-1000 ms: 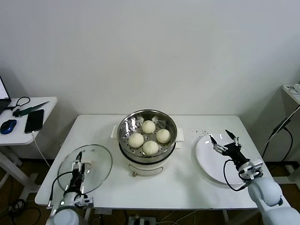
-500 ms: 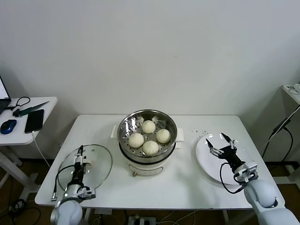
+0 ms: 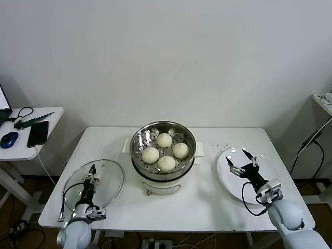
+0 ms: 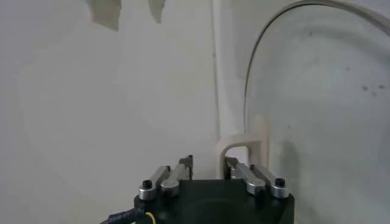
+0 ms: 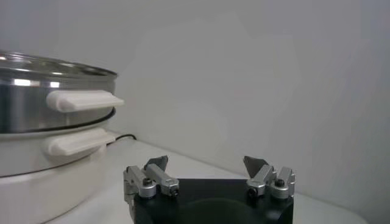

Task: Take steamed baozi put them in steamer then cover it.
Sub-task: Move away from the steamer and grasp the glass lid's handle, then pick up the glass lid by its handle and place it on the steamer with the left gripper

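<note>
Left of the steamer (image 3: 163, 155), the cover (image 3: 94, 185) lies flat, the left gripper (image 3: 91, 179) narrowed around its white handle (image 4: 244, 149) (contact unclear). Four baozi (image 3: 166, 163) sit inside. Right gripper (image 3: 242, 161) hangs spread over the plate (image 3: 228, 179).

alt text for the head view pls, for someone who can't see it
Four baozi sit in an uncovered steamer at the middle of a white table. The left gripper is at the handle of the glass cover lying to the steamer's left, while the open right gripper hovers over a white plate.
</note>
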Robot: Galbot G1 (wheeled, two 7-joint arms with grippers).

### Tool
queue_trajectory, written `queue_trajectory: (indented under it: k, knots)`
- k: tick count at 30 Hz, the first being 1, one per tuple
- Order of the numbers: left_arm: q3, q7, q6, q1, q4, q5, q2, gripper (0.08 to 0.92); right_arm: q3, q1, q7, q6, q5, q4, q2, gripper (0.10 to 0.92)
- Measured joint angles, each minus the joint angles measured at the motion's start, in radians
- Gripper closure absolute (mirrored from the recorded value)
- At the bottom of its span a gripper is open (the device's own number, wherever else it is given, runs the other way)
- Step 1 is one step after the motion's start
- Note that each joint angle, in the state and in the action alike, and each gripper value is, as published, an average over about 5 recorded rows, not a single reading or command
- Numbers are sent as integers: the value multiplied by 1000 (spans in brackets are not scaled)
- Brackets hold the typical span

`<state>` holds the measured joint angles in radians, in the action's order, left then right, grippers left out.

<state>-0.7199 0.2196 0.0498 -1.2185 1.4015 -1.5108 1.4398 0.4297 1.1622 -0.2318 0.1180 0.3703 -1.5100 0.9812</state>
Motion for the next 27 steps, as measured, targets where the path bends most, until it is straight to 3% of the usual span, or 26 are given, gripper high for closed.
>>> queue_trajectory:
  k: [6,9,16,27]
  knots:
    - [10,-15,-11,-16,35,27,-16,805,-3,-2,-3,3,-9,6,1,203]
    - [16,-23,-24,-29,70,46,-26,841,-3,-6,-4,4,-11,9,0,203]
    - [37,-60,-103,-88,212,93,-63,842,-5,-15,-4,7,-14,19,-3,203]
    - [103,-129,-328,-178,499,160,-169,842,-16,-42,-11,11,-25,49,-15,203]
